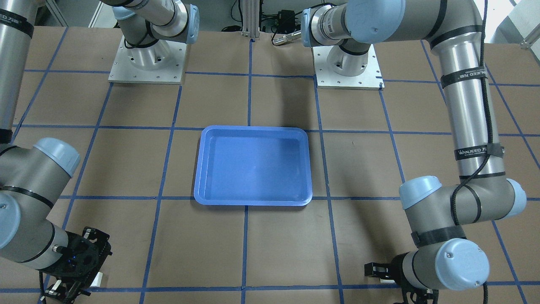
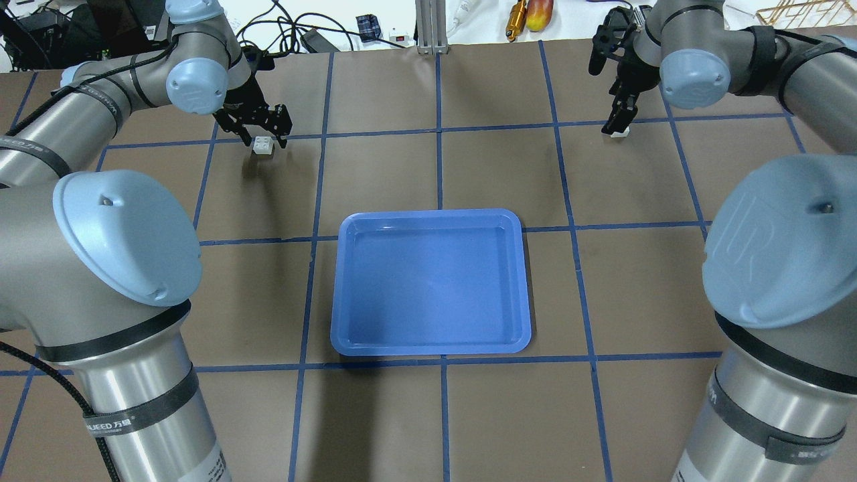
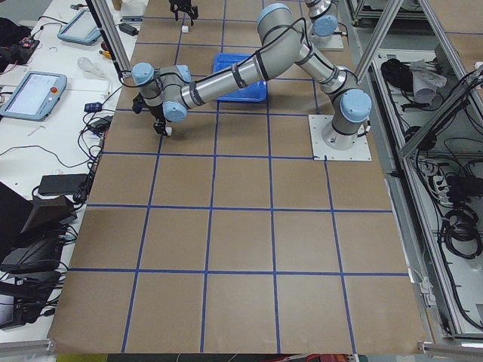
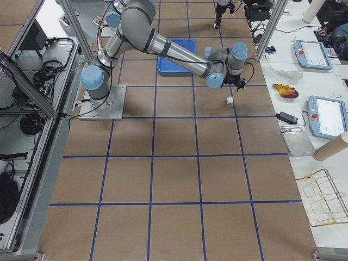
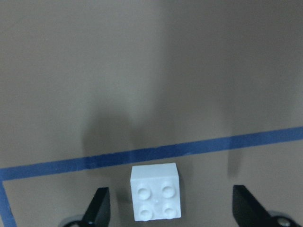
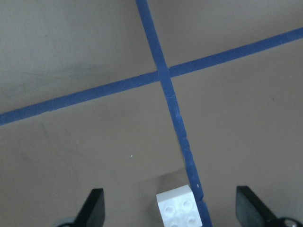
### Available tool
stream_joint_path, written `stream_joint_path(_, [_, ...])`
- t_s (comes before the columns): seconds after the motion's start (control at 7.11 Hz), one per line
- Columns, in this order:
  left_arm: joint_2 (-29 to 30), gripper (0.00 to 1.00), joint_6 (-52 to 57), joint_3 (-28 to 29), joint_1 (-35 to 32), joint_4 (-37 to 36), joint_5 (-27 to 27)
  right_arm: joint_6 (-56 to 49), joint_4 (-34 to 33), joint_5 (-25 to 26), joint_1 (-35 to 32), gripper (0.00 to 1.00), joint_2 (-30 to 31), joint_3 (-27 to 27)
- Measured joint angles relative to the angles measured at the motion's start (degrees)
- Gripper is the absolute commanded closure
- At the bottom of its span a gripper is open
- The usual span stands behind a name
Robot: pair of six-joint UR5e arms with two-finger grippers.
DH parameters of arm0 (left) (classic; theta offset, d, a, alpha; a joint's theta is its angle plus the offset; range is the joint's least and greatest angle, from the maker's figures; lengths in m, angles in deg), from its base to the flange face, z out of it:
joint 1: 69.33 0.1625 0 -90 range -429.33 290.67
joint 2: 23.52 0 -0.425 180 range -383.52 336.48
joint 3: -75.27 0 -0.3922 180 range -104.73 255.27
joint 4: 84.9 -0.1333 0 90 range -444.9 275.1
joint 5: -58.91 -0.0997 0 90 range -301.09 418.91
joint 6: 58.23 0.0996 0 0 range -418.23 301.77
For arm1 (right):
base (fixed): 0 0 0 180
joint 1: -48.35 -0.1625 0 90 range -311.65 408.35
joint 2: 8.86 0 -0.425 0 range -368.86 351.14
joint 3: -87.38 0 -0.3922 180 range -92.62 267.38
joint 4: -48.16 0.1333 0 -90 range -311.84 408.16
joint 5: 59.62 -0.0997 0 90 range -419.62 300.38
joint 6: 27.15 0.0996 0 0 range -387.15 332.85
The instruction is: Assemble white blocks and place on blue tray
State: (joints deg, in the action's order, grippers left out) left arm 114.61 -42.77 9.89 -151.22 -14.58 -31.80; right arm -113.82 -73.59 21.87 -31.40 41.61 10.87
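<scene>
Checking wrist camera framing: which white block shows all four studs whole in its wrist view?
The left white block, at the left pincer: all four studs show. The right white block, at the right pincer, is cut by the frame's lower edge.

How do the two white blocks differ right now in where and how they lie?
The left white block lies just short of a blue tape line; the right white block sits against one. The left block is nearly square to its wrist view; the right block is turned a little. Both lie studs up on the table, outside the blue tray, ungrasped between open fingers.
</scene>
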Motion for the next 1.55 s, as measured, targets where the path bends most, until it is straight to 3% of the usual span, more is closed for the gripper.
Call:
stream_joint_path(0.14, [0.00, 0.69, 0.10, 0.12, 0.01, -0.37, -0.02, -5.31, 0.02, -3.55, 1.76, 0.07, -1.04, 0.25])
stream_joint_path(0.28, [0.01, 0.74, 0.18, 0.22, 0.04, -0.91, -0.03, -8.91, 0.20, -7.03, 3.69, 0.07, -1.95, 0.27])
stream_joint_path(0.7, [-1.82, 0.76, -0.19, 0.12, -0.24, 0.01, 0.43, -13.99, 2.81, -14.99, 7.06, 0.07, -3.54, 0.35])
stream_joint_path(0.98, [-6.73, 0.77, -1.98, -1.31, -2.22, 6.16, 0.59, -14.70, 3.50, -17.79, 7.92, 0.07, -3.72, 0.35])
stream_joint_path(1.55, [-21.38, 0.86, -14.08, -17.15, -9.95, 8.98, 4.69, -22.77, 9.73, -20.26, 9.42, 0.03, -3.72, 0.42])
